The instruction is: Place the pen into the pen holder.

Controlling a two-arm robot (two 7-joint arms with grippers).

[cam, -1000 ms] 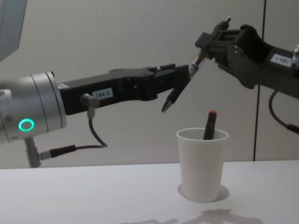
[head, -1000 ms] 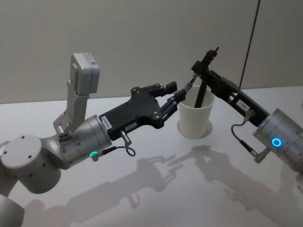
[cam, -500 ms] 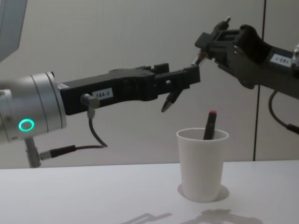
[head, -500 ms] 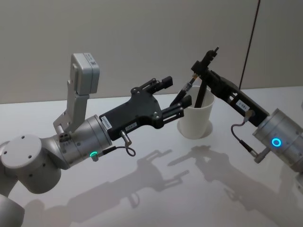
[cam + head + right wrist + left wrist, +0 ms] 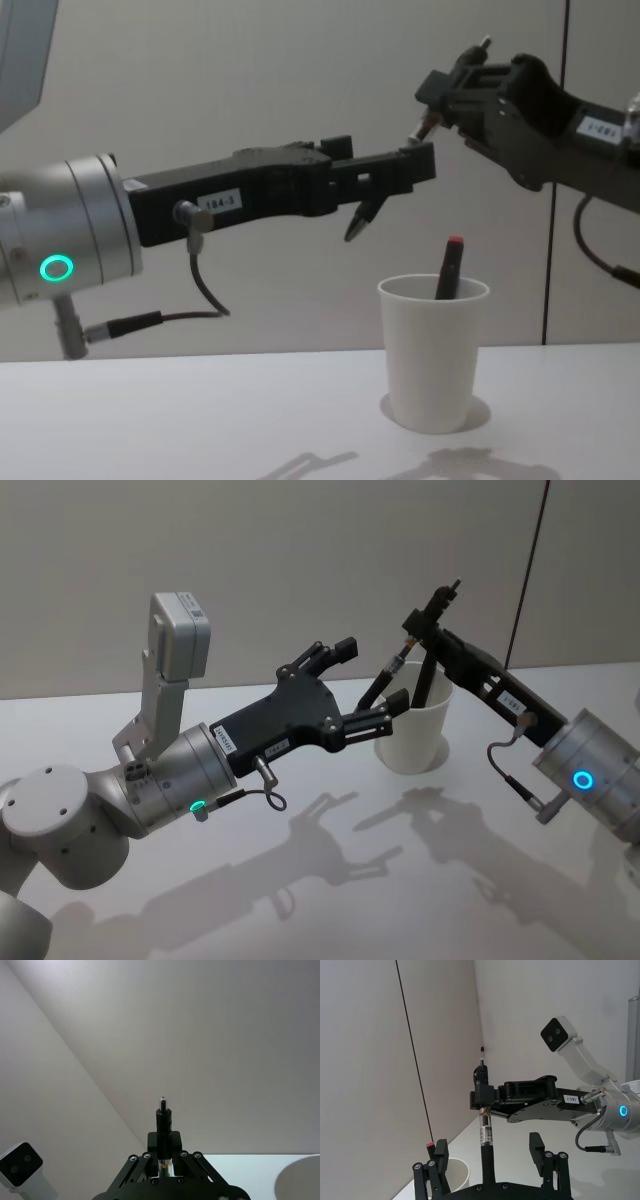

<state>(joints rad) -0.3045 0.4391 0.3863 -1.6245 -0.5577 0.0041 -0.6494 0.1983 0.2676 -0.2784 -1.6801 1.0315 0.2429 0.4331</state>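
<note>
1. Left gripper [image 5: 370, 683] jaws now stand spread wide; a second ago they were closed around the lower shaft of the pen [image 5: 388, 672], half a second ago partly parted. We read this as a release.
2. Right gripper [image 5: 418, 621] jaws are clamped on the pen's upper end; the wrist view shows the barrel pinched between them with its tip poking out beyond. No change in that grip across the last second.
3. The pen hangs slanted down from the right jaws, passing between the opened left fingers [image 5: 536, 1146] without touching either, as far as we can tell. Its lower tip sits above and just beside the rim of the pen holder [image 5: 432, 350].
4. A second pen, red-capped [image 5: 449, 266], already leans inside the holder.
5. Our judgement: handover complete. The right arm alone carries the pen, and must draw it clear of the left fingers before the tip can be lowered into the cup.
</note>
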